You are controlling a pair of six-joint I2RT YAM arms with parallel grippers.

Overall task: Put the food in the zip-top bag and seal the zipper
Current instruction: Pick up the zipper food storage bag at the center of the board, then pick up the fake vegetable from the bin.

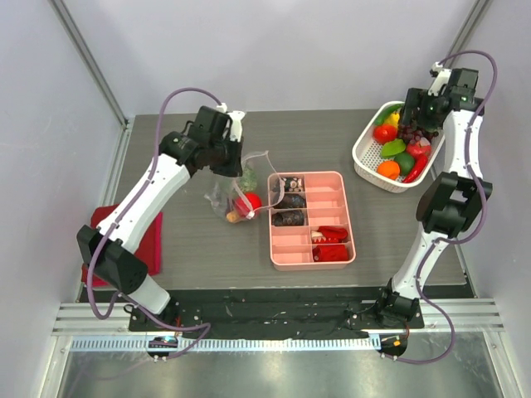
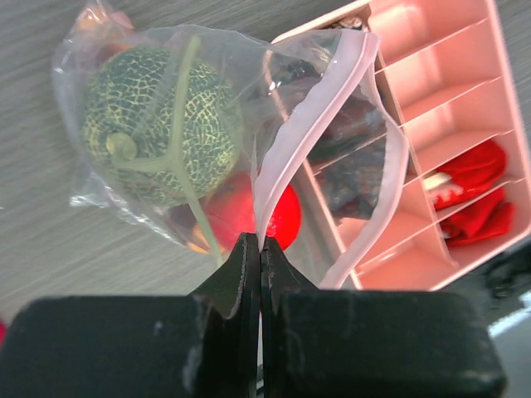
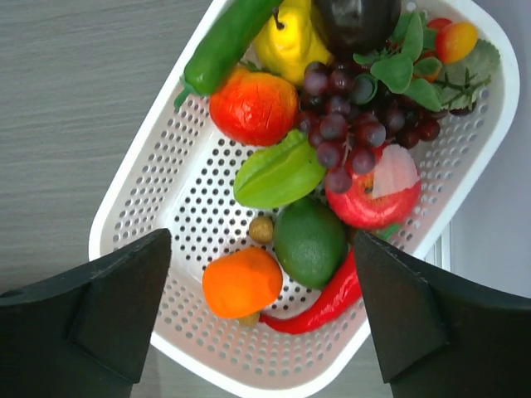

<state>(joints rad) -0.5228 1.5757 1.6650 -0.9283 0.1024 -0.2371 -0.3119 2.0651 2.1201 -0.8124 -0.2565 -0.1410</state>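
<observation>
My left gripper (image 2: 260, 242) is shut on the whitish zipper strip (image 2: 305, 124) of the clear zip-top bag (image 1: 236, 189), holding its mouth up. Inside the bag I see a netted green melon (image 2: 162, 124) and a red fruit (image 2: 253, 214). My right gripper (image 3: 263, 286) is open above the white perforated basket (image 3: 166, 191) at the back right. The basket holds toy food: an orange fruit (image 3: 242, 282), a lime (image 3: 310, 242), a red chili (image 3: 319, 305), a green starfruit (image 3: 278, 172), grapes (image 3: 353, 124), a red apple (image 3: 375, 192), a tomato (image 3: 253, 106).
A pink compartment tray (image 1: 309, 219) with dark lumps and red pieces lies just right of the bag. A red folded cloth (image 1: 151, 242) lies at the left table edge under my left arm. The basket (image 1: 365, 153) sits near the right wall.
</observation>
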